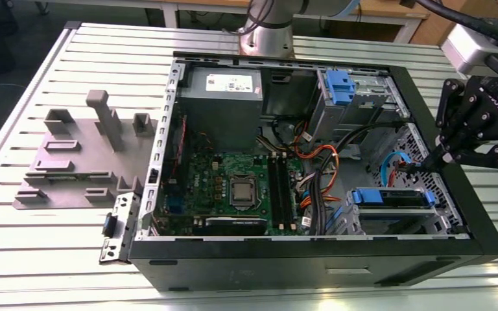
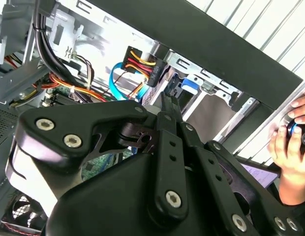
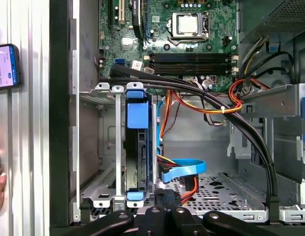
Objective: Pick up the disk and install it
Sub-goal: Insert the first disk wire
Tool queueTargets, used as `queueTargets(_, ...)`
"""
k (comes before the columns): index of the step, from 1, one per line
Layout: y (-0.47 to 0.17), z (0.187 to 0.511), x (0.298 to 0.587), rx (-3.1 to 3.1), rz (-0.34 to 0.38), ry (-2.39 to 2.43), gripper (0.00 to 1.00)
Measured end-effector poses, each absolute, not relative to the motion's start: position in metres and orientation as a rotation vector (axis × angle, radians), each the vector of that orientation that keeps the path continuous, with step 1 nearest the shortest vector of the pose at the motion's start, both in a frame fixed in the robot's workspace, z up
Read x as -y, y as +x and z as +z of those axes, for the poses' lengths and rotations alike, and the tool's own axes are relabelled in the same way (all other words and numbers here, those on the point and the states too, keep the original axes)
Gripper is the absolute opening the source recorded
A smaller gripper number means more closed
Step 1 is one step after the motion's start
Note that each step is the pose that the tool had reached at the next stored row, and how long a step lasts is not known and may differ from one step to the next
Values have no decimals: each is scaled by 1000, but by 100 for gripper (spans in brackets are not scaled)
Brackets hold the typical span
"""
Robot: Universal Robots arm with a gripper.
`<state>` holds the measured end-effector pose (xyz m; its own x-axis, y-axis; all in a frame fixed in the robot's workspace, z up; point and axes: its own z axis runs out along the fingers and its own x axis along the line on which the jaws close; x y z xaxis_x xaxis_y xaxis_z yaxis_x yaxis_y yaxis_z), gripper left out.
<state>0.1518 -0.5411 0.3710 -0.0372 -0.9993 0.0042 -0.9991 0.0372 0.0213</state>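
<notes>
Hanging at 3 o'clock of the open computer case [image 1: 318,272], the gripper [image 1: 424,165] is showing thin black fingers [image 2: 171,110] pressed together. The disk [image 1: 391,197] is sitting on its edge in the shiny metal bay at 4 o'clock, with smooth blue plastic rails hugging it. A bendy blue cable [image 3: 184,169] and red and orange wires [image 3: 206,109] are lying nearby, and I am guessing the hard fingers could snag them or knock the disk crooked.

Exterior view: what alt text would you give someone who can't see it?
An open computer case lies on a slatted table, with a blue-railed disk seated in a bay at the exterior view's right and a black pincer hanging near it. A grey stand sits at the exterior view's left.
</notes>
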Motion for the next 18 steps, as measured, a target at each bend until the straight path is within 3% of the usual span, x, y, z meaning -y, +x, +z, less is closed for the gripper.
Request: queueTargets(18,166,365,534,2218,-46,2170,11)
